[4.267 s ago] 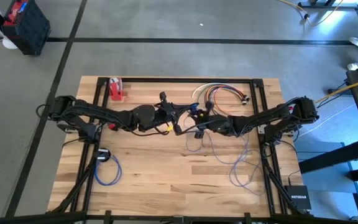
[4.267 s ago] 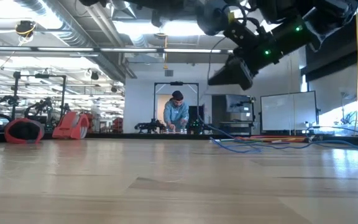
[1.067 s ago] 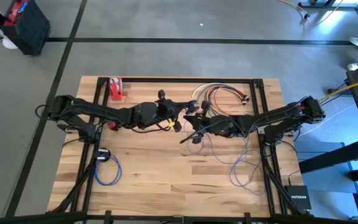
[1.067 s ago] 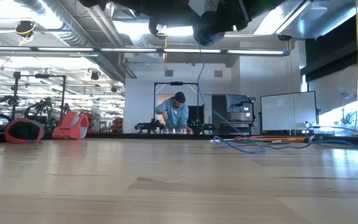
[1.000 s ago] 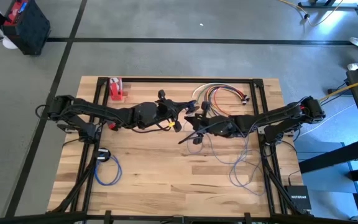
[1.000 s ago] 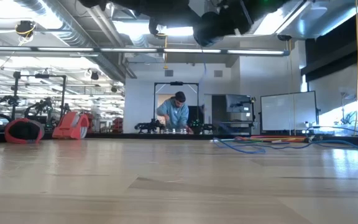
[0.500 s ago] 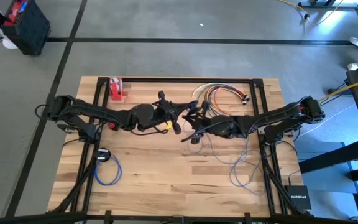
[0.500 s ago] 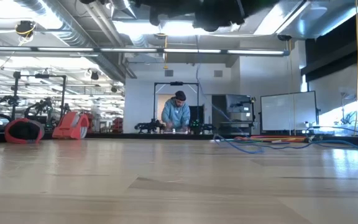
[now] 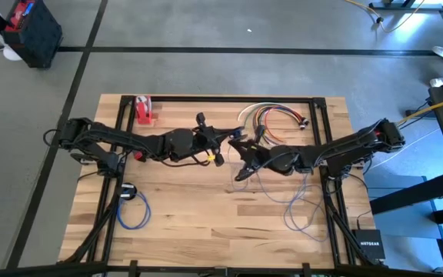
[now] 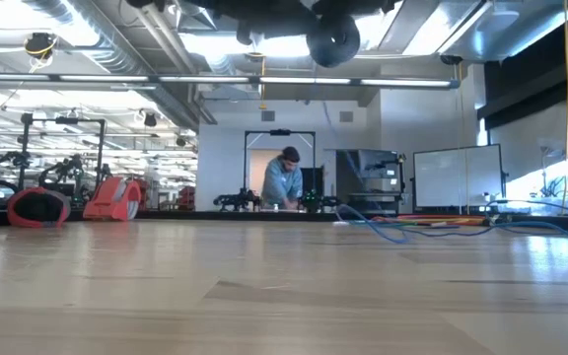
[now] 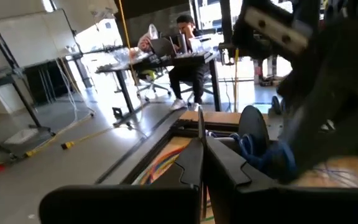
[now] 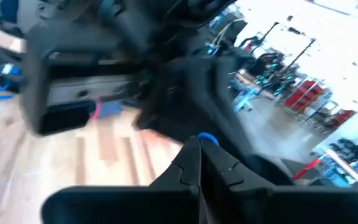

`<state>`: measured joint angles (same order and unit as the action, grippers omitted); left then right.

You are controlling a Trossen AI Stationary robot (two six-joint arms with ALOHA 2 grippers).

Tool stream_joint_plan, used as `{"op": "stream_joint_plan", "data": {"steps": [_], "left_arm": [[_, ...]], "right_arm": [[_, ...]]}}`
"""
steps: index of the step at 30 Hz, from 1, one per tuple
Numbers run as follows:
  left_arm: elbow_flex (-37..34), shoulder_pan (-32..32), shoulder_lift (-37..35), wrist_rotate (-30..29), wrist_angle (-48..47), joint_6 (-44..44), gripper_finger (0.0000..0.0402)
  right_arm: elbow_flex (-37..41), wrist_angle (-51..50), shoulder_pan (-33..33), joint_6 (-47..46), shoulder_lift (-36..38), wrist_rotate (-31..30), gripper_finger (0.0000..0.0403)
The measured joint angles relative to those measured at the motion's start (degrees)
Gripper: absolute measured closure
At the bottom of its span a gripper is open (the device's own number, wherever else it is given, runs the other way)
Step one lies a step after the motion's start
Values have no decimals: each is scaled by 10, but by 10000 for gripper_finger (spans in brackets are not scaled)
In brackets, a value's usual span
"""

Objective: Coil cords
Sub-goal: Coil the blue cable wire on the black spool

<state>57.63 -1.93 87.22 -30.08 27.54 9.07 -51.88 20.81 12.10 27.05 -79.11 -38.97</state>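
While both closed grippers, left gripper [image 9: 223,148] and right gripper [image 9: 239,149], crowd together at the table's centre, the thin blue cord [image 9: 298,206] trailing toward 5 o'clock could snag or slip free.

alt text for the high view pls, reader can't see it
Two dark arms meet above the middle of a wooden table, left gripper and right gripper shut, a loose blue cord trailing below the right. A coiled blue cord lies at left.
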Motion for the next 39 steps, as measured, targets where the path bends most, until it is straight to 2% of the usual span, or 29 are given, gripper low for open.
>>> {"op": "stream_joint_plan", "data": {"steps": [7,14,20,25,29,35,39], "left_arm": [[0,-7,0,1,-10,34,400],[0,-7,0,1,-21,36,400],[0,-7,0,1,-19,44,400],[-1,-7,0,0,-19,43,400],[-1,-7,0,0,-17,39,400],[-1,-7,0,0,-18,35,400],[-1,-7,0,0,-16,24,400]], "right_arm": [[0,-55,-1,1,59,-5,402],[0,-161,-1,-51,108,-2,402],[0,-203,-1,-94,142,35,402],[0,-167,-1,-118,144,84,402],[-1,-150,-1,-103,130,122,402],[-1,-169,-1,-84,126,101,400],[-1,-217,-1,-90,126,104,382]]}}
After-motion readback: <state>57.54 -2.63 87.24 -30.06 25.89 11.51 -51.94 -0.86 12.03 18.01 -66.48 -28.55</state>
